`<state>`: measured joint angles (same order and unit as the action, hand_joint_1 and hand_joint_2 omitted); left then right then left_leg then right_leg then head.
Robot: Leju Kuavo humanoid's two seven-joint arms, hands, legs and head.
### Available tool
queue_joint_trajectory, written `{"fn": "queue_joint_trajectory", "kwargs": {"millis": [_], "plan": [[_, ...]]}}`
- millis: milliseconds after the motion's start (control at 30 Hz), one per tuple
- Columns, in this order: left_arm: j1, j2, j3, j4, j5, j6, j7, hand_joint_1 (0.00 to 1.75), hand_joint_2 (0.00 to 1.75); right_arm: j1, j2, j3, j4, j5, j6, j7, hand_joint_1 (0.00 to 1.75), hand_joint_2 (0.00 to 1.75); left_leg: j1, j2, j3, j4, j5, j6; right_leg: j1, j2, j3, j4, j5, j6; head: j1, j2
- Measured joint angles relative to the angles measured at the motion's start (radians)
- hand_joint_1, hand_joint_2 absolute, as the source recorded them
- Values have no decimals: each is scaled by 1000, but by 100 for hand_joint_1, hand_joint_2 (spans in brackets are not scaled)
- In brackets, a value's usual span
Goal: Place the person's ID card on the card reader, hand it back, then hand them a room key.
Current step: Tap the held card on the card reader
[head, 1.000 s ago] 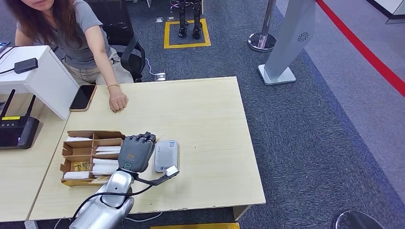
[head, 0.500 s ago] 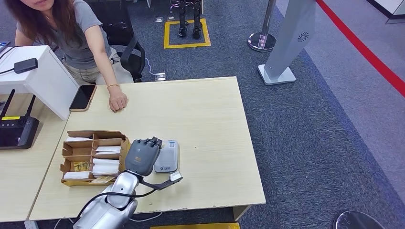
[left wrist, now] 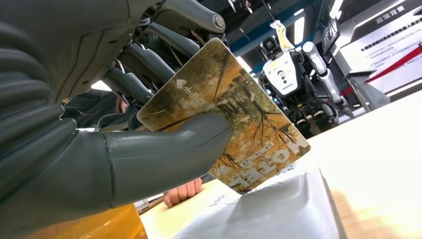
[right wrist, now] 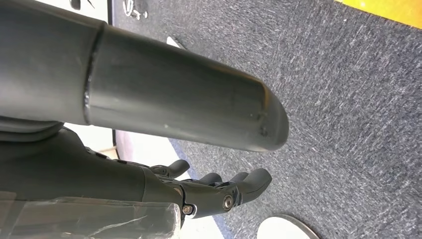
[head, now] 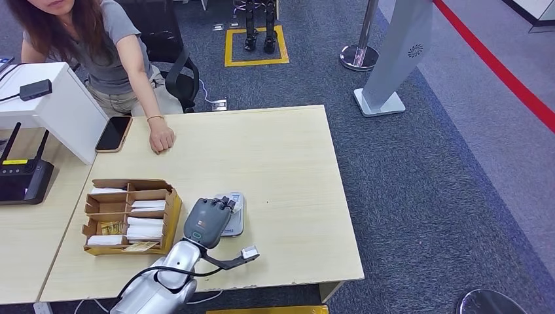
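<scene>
The left hand pinches the hotel card between thumb and fingers, directly above the grey card reader near the desk's front edge. The right hand hangs over carpet, holding nothing, fingers loosely apart.

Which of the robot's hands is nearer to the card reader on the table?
The left. The left hand is over the card reader, holding a card just above it. The right hand hangs by the robot's side over the carpet, away from the table.
</scene>
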<state>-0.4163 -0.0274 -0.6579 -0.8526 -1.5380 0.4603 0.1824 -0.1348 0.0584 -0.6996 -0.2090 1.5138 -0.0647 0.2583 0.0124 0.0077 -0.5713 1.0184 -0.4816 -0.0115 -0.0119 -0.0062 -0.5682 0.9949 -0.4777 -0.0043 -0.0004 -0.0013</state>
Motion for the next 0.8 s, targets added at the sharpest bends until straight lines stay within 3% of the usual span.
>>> {"fn": "queue_joint_trajectory", "kwargs": {"millis": [300,533,800], "plan": [[-1,-11,0,12,6,-23,-14,175,175,0,0,0,0,0,-1,-3,0,0,0,0,0,0,0,0,0,0,0,0,0,0,0,0],[-18,-18,0,25,95,-131,-73,175,175,-1,0,0,0,-2,-1,-9,0,0,0,0,0,0,0,0,0,0,0,0,0,0,0,0],[-31,-22,0,38,108,-150,-79,175,175,-1,0,0,0,-2,-1,-9,0,0,0,0,0,0,0,0,0,0,0,0,0,0,0,0]]}}
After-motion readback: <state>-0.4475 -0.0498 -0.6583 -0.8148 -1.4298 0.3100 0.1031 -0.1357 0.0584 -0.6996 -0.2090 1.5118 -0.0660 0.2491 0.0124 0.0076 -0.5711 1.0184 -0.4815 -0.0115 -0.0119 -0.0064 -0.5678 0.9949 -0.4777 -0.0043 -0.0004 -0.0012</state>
